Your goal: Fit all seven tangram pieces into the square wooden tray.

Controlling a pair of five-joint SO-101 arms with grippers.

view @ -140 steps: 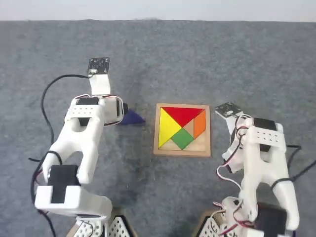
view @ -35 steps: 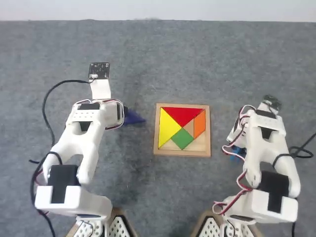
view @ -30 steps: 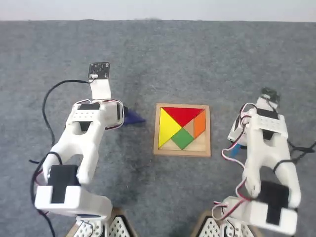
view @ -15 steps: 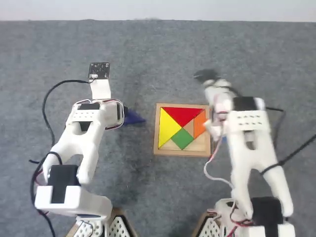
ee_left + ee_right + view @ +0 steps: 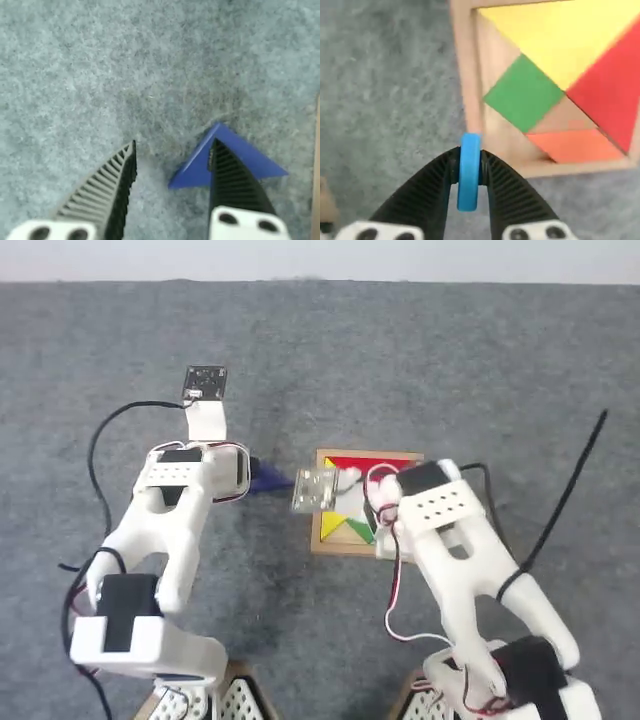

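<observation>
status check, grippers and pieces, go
Left gripper open over dark blue triangle on carpet. Right gripper shut on light blue piece, above tray rim. Bare slot beside green square, nothing blocking.

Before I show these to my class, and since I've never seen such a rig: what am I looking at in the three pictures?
Two small robot arms sit at a grey table. One picture looks down from above; the other two come from a camera on each arm's wrist. A wooden tray holds coloured pieces. The left gripper is open over a blue triangle lying on the table. The right gripper pinches a blue piece near the tray's rim.
</observation>
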